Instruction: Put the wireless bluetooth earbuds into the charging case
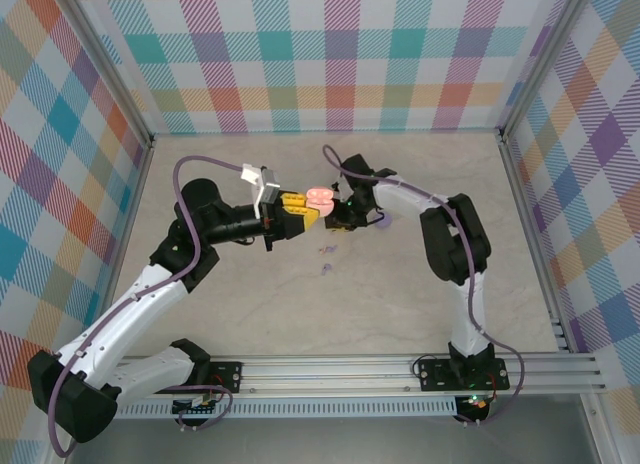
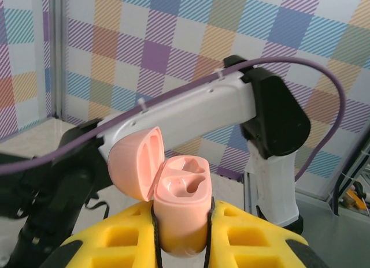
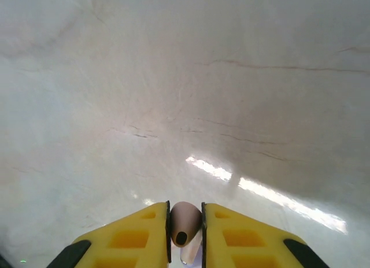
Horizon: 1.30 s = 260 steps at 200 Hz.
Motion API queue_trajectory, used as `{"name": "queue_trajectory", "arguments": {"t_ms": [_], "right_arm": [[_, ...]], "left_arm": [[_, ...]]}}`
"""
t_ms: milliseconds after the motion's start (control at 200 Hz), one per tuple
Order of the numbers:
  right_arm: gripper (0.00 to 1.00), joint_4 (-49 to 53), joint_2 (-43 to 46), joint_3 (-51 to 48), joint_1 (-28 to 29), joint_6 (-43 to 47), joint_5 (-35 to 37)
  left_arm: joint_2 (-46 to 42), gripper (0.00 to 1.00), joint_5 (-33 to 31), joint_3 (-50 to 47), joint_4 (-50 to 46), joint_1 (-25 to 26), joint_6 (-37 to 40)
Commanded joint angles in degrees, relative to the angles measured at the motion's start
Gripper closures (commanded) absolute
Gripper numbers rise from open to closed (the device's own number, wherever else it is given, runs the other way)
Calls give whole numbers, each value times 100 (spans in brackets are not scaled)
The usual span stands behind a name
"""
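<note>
**Top view.** The left arm and the right arm meet near the middle of the worktop, with their yellow-fingered jaws just beside one another.

**Left wrist view.** The left jaws are pressed against the sides of a pink charging case and pinch it upright. Its hinged lid is swung open to the left, and the two moulded wells face the camera (the white link of the right arm crosses behind the case here).

**Right wrist view.** The right jaws are closed on a pinkish-tan earbud. It sits between the two fingertips with a small dark opening turned toward the camera, and the pale, veined worktop lies beyond it.

**Loose parts, top view.** The case appears as a pink patch between the two wrists. A tiny lilac bit and a second lilac bit lie on the worktop nearer the arm bases than the case, close together but not touching. Checked panels wall the cell.
</note>
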<state>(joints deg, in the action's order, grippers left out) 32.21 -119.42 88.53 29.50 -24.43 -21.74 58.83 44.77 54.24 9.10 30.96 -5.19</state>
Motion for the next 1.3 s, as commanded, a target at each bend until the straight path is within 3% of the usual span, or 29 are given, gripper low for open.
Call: {"name": "queue_trajectory", "arguments": {"t_ms": [0, 315, 840, 1295], "right_arm": [[82, -911, 537, -447, -198, -440, -689], [82, -1832, 2108, -1602, -846, -787, -979], [80, -1943, 4511, -1802, -880, -240, -857], [79, -2214, 5029, -1522, -327, 196, -710]], "left_arm": [[82, 87, -183, -69, 286, -37, -240], [290, 88, -317, -273, 813, -64, -507], [289, 88, -361, -434, 963, -51, 190], [695, 90, -270, -63, 715, 58, 113]]}}
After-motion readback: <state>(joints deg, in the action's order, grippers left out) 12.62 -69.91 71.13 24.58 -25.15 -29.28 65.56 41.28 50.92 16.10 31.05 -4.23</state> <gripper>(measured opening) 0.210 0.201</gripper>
